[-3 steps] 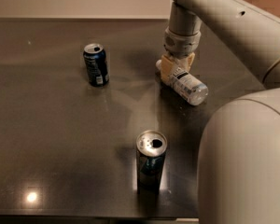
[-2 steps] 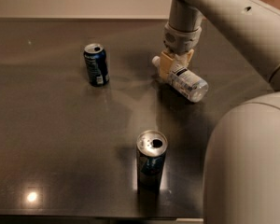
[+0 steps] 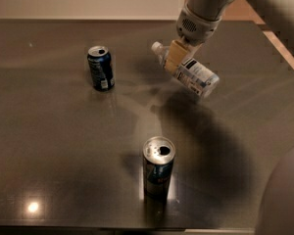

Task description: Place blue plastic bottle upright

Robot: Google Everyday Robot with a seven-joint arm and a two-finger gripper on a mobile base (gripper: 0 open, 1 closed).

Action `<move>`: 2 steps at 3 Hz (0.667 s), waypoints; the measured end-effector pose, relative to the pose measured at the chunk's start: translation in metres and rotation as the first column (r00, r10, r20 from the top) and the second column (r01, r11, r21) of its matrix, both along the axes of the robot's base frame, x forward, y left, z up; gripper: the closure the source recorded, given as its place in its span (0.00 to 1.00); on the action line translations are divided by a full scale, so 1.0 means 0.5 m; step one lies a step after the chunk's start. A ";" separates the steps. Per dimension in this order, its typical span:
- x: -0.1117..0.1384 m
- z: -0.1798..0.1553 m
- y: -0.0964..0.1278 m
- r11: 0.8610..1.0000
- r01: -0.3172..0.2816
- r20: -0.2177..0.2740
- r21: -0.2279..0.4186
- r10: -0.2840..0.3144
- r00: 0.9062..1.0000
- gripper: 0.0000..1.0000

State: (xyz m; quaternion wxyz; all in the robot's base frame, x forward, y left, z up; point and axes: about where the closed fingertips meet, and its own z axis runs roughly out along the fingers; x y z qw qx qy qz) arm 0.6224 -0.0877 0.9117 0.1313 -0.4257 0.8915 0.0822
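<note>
Cans come first as we read across the dark table (image 3: 49, 131). A dark blue soda can (image 3: 100, 68) stands upright at the left, and a slim silver-and-blue can (image 3: 158, 173) stands upright nearer us in the middle, well apart from it. Right of both, toward the far side, we find the blue plastic bottle (image 3: 193, 75). It is pinched near its shoulder by the gripper (image 3: 176, 60), whose tan fingers (image 3: 172, 53) are clamped on it. The bottle is tilted, white cap up and to the left, base down and to the right. It appears clear of the tabletop, with its shadow spread beneath. The arm (image 3: 206, 4) reaches in from the upper right. We judge the step in hand to be the reorienting. Next, the wrist must turn until the base faces straight down, then lower the bottle onto bare surface away from both cans before letting go.
</note>
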 end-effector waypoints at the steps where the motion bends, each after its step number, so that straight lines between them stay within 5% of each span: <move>1: -0.023 0.046 0.020 0.984 -0.118 0.084 0.136 0.108 0.991 1.00; 2: -0.048 0.077 0.038 0.939 -0.227 0.170 0.257 0.187 0.967 1.00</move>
